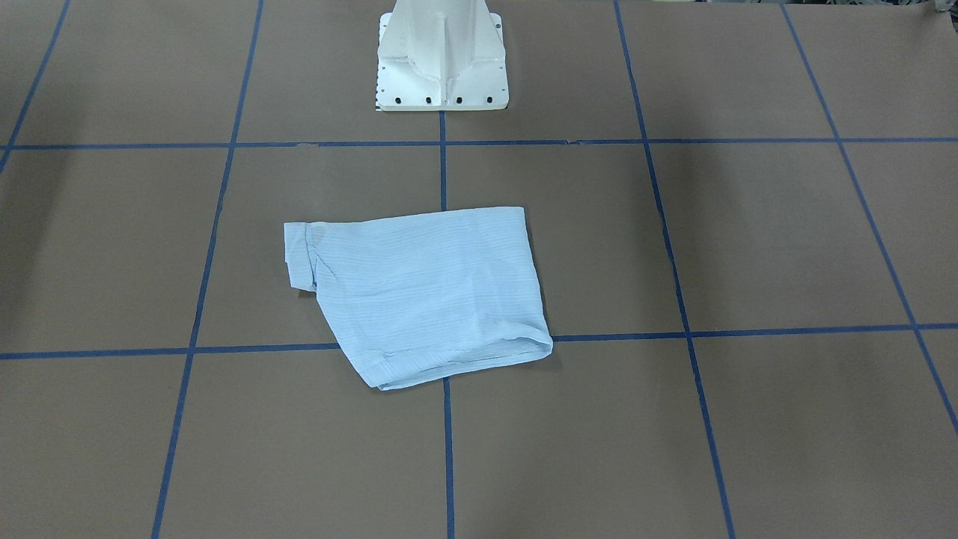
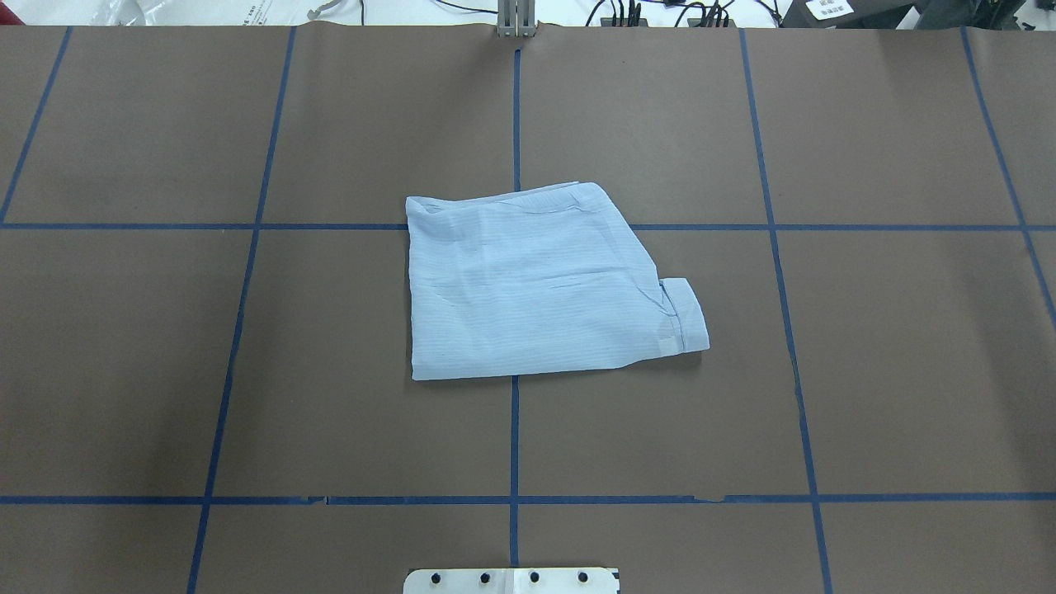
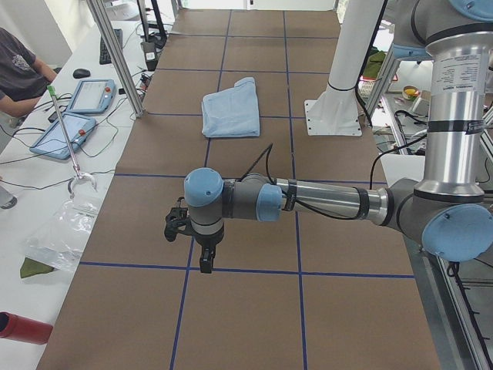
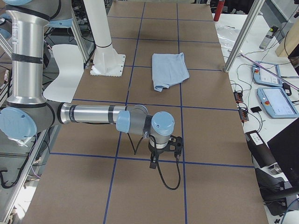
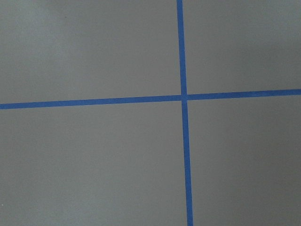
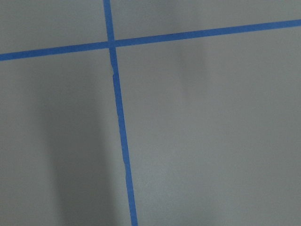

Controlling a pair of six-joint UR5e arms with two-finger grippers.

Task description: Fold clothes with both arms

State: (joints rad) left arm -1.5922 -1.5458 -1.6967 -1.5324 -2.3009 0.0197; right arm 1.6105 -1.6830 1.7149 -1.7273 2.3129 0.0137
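A: Surface?
B: Brown table [image 2: 866, 371] with a blue tape grid; white pedestal [image 1: 441, 67] at the robot's edge.
A: Arms?
B: Left arm [image 3: 323, 202] and right arm [image 4: 93, 113] each reached out low over bare table, one toward either end.
A: Shirt?
B: Shirt [image 2: 536, 289] lay mid-table in front of the pedestal, folded compact. Its long axis ran along the table, with the cuff [image 2: 686, 318] sticking out on the robot's right.
A: Claws?
B: Left gripper [image 3: 204, 258] and right gripper [image 4: 154, 161] were both well apart from the shirt and appeared to carry nothing. Spread or pressed together, couldn't tell. Neither looked clearly nearer. Judged the right better placed for the cuff, reaching inward.
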